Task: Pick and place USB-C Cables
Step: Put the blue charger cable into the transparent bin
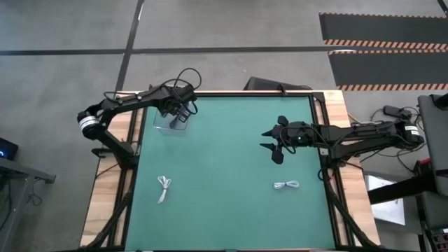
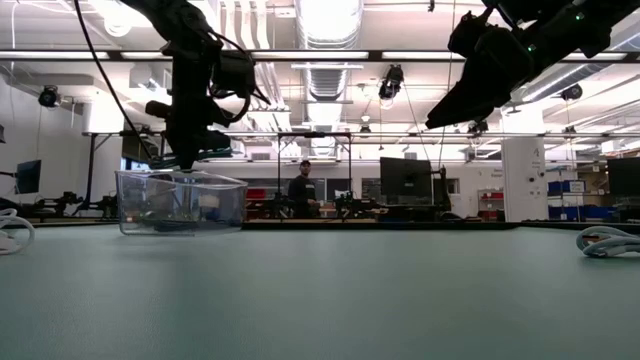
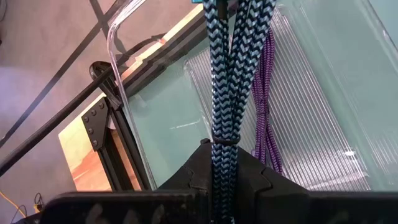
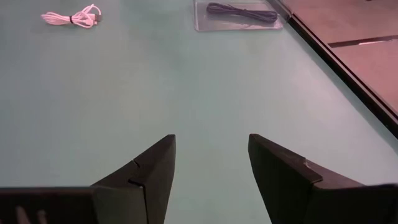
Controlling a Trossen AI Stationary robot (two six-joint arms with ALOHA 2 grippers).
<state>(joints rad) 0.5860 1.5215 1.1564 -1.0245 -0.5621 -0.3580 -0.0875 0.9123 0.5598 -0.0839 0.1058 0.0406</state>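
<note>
My left gripper (image 1: 178, 119) hangs over the clear container (image 1: 170, 127) at the table's far left and is shut on the teal braided cable bundle (image 3: 229, 68). A dark purple cable (image 3: 266, 106) lies on the container's floor. Two white cable bundles lie flat on the green mat, one near left (image 1: 164, 187) and one near right (image 1: 287, 185). My right gripper (image 1: 275, 145) is open and raised above the mat right of centre, touching nothing. In its wrist view (image 4: 211, 155) the left white bundle (image 4: 71, 17) and the container (image 4: 239, 14) show far ahead. My left gripper pinches the teal bundle between its two fingers, just behind the bundle's dark tie band (image 3: 224, 142). The fingers come from above, pointing down, and lie along the bundle. The bundle is lifted clear and hangs below the fingers over the container, beside the purple cable.
The container (image 2: 180, 200) stands close to the table's far-left corner, by the wooden frame (image 3: 87, 155). Open green mat (image 1: 224, 161) lies between the two white bundles and under my right arm. A person (image 2: 301, 190) stands in the room beyond the table.
</note>
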